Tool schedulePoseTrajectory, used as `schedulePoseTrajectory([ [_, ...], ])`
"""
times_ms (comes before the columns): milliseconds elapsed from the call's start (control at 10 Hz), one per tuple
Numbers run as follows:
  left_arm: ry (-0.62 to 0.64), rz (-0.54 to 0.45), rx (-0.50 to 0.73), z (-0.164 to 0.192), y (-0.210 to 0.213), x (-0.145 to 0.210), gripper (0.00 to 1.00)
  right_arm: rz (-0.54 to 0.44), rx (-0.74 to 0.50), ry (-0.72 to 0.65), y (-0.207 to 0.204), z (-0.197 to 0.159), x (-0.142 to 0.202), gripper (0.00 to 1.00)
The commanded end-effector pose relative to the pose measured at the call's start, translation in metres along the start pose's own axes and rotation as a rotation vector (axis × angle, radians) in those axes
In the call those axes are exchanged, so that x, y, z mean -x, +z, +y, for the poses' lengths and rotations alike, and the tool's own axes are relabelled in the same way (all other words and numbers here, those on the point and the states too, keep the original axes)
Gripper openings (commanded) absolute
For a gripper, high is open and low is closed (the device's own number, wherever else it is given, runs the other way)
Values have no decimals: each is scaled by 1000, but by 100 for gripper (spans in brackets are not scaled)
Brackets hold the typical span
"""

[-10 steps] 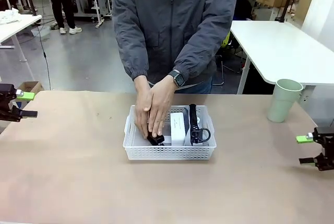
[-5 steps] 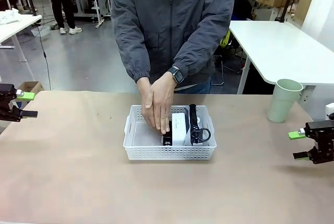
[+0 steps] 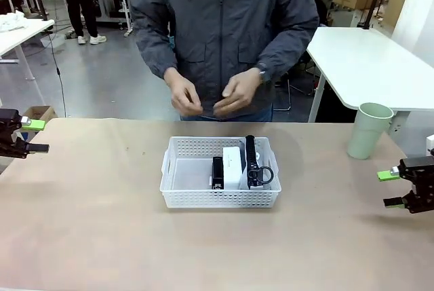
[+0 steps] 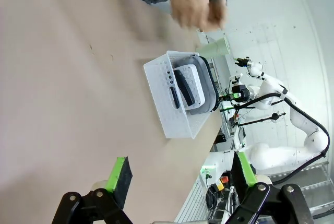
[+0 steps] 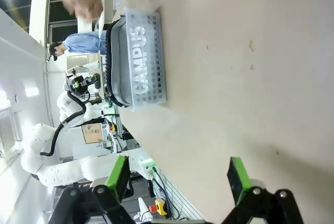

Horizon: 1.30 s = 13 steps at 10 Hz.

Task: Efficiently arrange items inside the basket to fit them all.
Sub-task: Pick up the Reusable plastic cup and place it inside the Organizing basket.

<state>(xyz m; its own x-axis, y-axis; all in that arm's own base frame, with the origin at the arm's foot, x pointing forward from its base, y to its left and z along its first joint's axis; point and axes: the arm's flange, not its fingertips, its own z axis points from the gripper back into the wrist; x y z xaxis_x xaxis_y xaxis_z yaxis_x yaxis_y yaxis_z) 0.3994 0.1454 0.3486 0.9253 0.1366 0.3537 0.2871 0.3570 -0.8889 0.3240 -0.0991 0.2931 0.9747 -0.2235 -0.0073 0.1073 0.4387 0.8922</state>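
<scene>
Black left tool (image 4: 181, 162), green pads (image 4: 115, 174), possibly bolted.

The person's hands (image 4: 190, 0) blur; the pouch (image 5: 116, 62) sits half hidden behind the basket (image 5: 156, 36) wall.

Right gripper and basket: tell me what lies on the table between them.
Nothing. The front view shows bare table between the right gripper and the basket; the pale green cup stands farther back, off that line.

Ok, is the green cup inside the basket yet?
No, the pale green cup stands upright on the table, apart from the basket, off to its right.
</scene>
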Motion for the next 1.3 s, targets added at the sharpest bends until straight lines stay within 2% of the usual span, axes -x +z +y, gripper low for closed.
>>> schedulePoseTrajectory([
  [0,8,7,-2,-3,1,1,100,11,14,-16,2,4,1,100],
  [100,8,7,-2,-3,1,1,100,0,0,0,0,0,0,100],
  [200,8,7,-2,-3,1,1,100,-252,8,173,25,-6,-12,100],
  [300,8,7,-2,-3,1,1,100,-357,8,311,51,-10,-22,100],
  [400,8,7,-2,-3,1,1,100,-373,-23,385,74,-19,-32,100],
  [500,8,7,-2,-3,1,1,100,-351,-60,337,92,-31,-43,100],
  [600,8,7,-2,-3,1,1,100,-428,-35,309,107,-43,-55,100],
  [700,8,7,-2,-3,1,1,100,-590,-60,415,111,-53,-66,100],
  [800,8,7,-2,-3,1,1,100,-691,-97,451,102,-60,-73,100],
  [900,8,7,-2,-3,1,1,100,-704,-6,383,93,-57,-69,100],
  [1000,8,7,-2,-3,1,1,100,-582,-40,363,123,-44,-58,100],
  [1200,8,7,-2,-3,1,1,100,-582,-40,363,123,-44,-58,100],
])
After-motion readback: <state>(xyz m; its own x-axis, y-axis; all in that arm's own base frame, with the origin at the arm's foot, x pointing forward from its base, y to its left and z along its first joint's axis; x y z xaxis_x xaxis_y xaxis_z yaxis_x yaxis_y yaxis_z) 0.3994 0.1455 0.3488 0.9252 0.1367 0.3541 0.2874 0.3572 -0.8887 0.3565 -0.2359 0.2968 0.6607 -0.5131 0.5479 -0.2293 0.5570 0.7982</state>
